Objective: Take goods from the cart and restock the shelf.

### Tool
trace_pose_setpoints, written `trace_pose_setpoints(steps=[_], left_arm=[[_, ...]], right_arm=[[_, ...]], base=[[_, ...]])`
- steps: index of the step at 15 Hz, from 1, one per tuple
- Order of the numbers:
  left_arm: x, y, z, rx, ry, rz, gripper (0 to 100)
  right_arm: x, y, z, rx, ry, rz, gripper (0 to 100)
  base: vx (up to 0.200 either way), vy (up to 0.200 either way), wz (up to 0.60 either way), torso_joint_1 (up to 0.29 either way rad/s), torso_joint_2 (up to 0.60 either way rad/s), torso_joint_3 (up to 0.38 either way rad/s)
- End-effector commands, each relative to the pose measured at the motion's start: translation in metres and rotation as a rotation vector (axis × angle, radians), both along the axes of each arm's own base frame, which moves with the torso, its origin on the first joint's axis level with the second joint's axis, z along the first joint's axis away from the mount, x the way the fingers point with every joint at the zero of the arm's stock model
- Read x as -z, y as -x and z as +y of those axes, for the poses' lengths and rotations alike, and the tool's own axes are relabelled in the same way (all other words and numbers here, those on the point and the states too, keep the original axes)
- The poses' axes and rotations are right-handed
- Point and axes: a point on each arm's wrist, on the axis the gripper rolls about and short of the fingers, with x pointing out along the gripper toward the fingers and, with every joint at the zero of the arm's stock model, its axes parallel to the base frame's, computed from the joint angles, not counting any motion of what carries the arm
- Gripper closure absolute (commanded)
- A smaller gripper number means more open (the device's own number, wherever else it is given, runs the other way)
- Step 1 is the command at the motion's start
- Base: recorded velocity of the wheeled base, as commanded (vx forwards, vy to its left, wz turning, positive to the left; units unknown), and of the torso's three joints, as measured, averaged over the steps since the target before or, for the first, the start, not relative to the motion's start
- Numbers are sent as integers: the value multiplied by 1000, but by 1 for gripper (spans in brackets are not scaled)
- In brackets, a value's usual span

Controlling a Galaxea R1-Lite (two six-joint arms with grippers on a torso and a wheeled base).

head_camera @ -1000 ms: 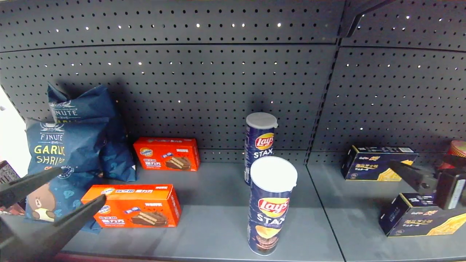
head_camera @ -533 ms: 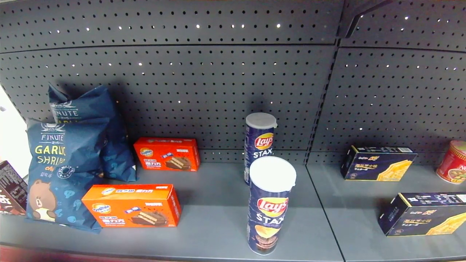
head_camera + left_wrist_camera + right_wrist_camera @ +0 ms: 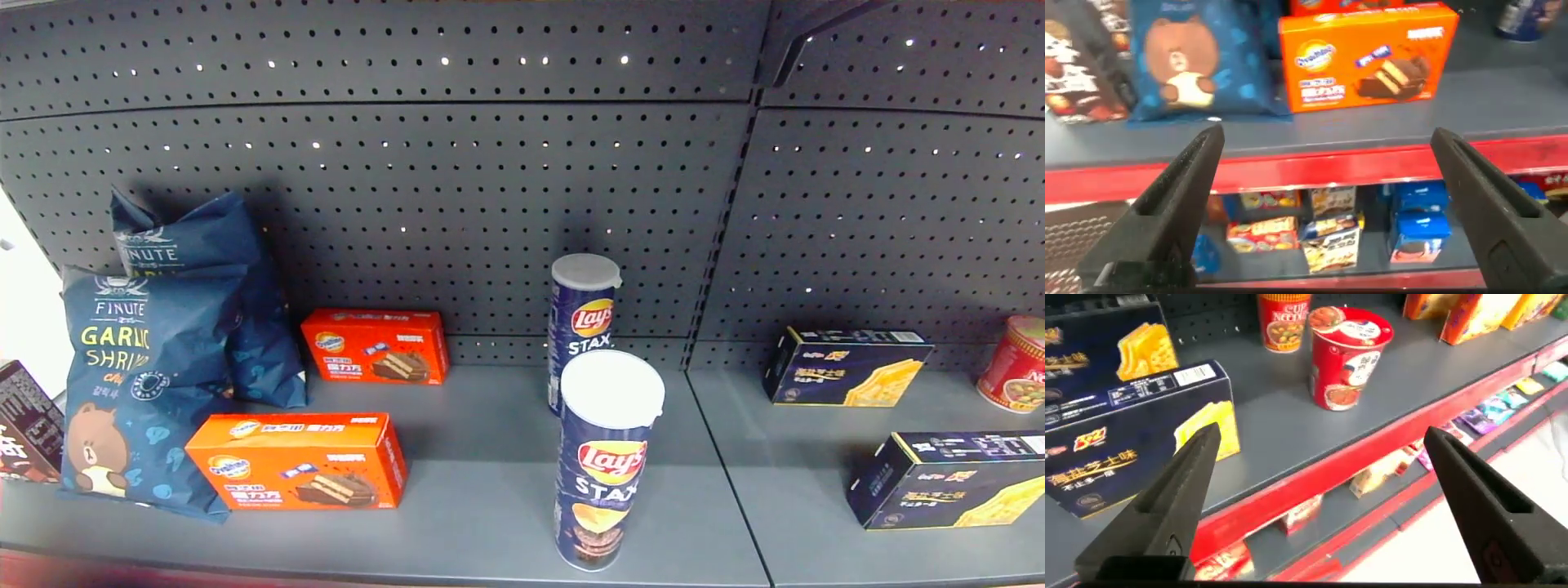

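Both spread: orange box (image 3: 1368, 53) beyond left gripper (image 3: 1327, 135), blue box (image 3: 1127, 449) by right gripper (image 3: 1321, 434).

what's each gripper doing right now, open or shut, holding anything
Left gripper: open, holding nothing.
Right gripper: open, holding nothing.

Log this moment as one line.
left gripper: open, empty, facing front orange box | right gripper: open, empty, facing red cup | front chip can: upright on shelf
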Motion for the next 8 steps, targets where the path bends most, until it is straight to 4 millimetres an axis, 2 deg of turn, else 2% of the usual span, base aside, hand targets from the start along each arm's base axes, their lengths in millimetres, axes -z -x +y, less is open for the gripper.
trace_pose_setpoints(steps=[1,2,3,4,6,8], left_arm=[[15,-4,-1,46,-8,15,0],[15,-4,-3,125,-12,20,0],[15,-4,-3,129,-12,19,0],[15,-4,-3,135,-12,19,0],[15,-4,-4,143,8,23,0],[15,-4,-4,176,13,26,0]], right_arm=[[24,27,-4,-79,-28,-137,0],[44,31,-2,-256,-28,-165,0],[49,28,0,-316,-30,-168,0],[46,26,3,-459,5,-224,0],[57,23,12,-817,76,-182,0],[65,23,16,-1020,99,-131,0]], base=[[0,0,0,0,0,0],[0,0,0,0,0,0],[0,0,0,0,0,0],[0,0,0,0,0,0],[0,0,0,0,0,0],[0,0,0,0,0,0]])
